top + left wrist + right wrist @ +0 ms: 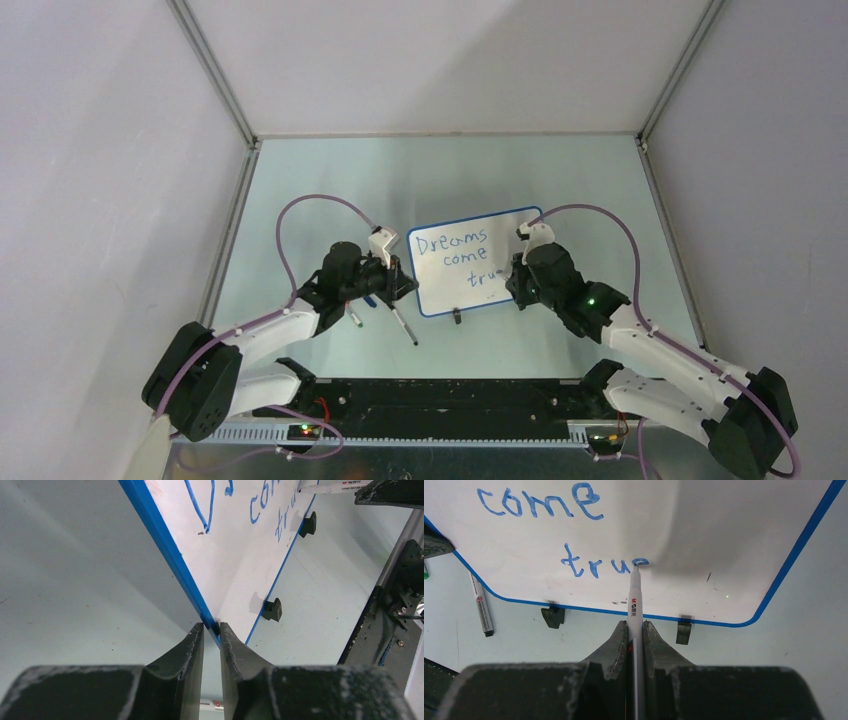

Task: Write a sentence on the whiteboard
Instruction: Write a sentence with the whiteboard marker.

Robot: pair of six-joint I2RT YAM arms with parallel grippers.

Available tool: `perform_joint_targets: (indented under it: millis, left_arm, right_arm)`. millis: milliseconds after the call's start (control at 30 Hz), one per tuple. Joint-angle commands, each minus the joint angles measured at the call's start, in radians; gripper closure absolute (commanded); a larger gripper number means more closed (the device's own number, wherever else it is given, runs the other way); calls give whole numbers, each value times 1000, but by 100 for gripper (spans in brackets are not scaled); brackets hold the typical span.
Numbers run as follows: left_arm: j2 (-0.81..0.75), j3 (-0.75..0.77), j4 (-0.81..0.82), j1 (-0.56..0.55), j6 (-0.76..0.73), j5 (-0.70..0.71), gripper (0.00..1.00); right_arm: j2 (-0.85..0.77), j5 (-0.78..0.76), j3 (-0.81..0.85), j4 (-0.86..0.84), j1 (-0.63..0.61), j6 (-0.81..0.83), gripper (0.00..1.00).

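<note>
The blue-rimmed white whiteboard (500, 228) is steadied, its rim clamped in the left pincer (212, 628), while a white marker (635, 597) gripped by the right pincer (635, 626) is pressed to the blue sentence (596, 569).

In the right wrist view, the top frame edge cut off the first line of the sentence (594, 570), and the marker (634, 602) tip partly covered its last letter. In the left wrist view, the whiteboard (220, 555) ran out past the top frame edge.
</note>
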State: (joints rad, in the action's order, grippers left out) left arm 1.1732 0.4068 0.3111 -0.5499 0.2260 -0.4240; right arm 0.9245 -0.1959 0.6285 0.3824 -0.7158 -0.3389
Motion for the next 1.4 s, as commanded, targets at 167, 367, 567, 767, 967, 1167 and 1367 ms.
perform_joint_targets:
  millis: [167, 367, 567, 767, 967, 1167, 1367]
  left_arm:
    - [-14, 27, 18, -5, -25, -11, 76]
    - [-14, 27, 18, -5, -25, -12, 76]
    - [-14, 26, 19, -5, -25, -11, 76]
    - [-15, 26, 18, -6, -25, -11, 76]
    - [-17, 26, 18, -5, -25, -12, 77]
    - [-14, 26, 18, -6, -24, -11, 77]
    - [-17, 26, 18, -6, -25, -11, 77]
  right_arm:
    - [17, -14, 14, -39, 2, 12, 100]
    - [14, -37, 14, -31, 9, 3, 100]
    - [6, -60, 14, -12, 17, -2, 100]
    - [-5, -62, 14, -8, 22, -2, 100]
    - [-6, -60, 15, -17, 25, -1, 100]
    - [7, -50, 34, -28, 27, 9, 100]
    - [21, -43, 55, -34, 28, 18, 100]
